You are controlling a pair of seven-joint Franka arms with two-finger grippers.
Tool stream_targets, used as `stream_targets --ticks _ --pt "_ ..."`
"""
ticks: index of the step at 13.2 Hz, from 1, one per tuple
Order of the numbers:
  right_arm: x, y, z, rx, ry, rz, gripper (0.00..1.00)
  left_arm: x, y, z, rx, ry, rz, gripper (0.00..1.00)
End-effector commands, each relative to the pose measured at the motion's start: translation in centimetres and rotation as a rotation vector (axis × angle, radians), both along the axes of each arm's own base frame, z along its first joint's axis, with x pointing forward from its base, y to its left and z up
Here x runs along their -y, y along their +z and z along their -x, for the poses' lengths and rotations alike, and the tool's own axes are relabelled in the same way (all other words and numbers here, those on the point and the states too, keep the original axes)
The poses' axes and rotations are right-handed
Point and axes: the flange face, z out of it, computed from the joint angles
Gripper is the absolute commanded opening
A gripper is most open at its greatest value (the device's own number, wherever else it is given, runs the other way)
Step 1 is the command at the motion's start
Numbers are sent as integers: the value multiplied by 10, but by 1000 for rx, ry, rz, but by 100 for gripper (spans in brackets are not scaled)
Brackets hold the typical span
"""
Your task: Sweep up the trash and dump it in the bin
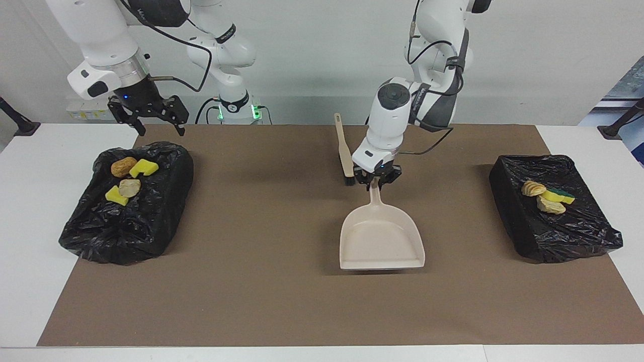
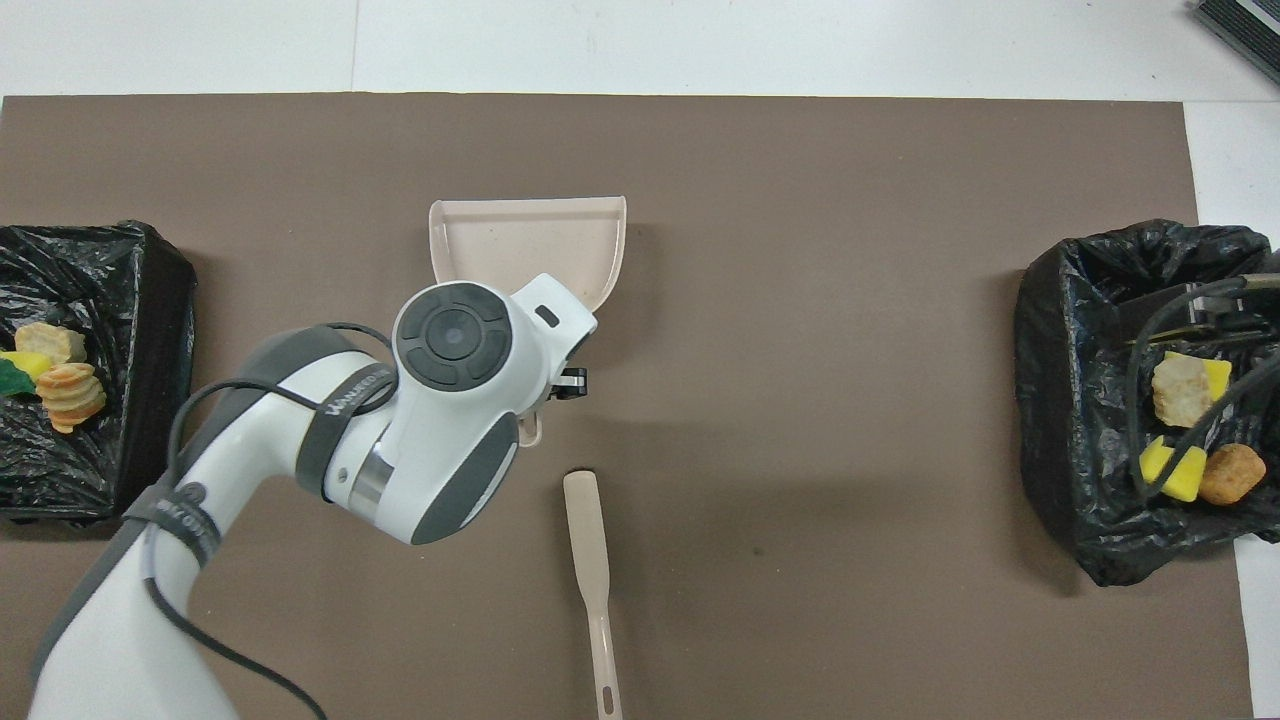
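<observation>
Hiding dustpan [image 2: 520, 243] handle: left arm [image 2: 440, 400]

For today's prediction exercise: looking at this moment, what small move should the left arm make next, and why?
Probably lower and release. The left hand grips the empty dustpan by its handle beside the brush, near the mat's middle. All the trash already lies in the bins.

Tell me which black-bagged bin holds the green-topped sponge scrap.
The black-bagged bin at the left arm's end: its green-topped yellow sponge scrap lies between two tan lumps. The other bin's sponges are plain yellow.
</observation>
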Motion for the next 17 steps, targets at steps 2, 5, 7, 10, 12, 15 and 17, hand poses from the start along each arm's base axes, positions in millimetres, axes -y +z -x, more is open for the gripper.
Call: stream_targets --ticks 2,5,7,10,12,15,17 --pt "0 1 -1 7 -10 -6 100 34 -21 -13 -14 40 19 0" --pt "0 2 -1 10 -10 -6 100 34 -27 -9 -28 39 13 50" --pt "0 2 -1 8 -10 -6 100 33 -33 -3 -40 40 6 83" --pt "0 2 -1 8 -10 -6 100 15 -21 -14 -36 57 3 100" --pt "0 2 -1 10 -10 -6 100 -15 15 -24 -2 64 13 100" --pt "0 2 -1 8 -10 -6 100 -81 76 -33 2 -16 2 100" --pt "0 2 -1 10 -10 -6 100 -139 129 -41 60 -74 15 100"
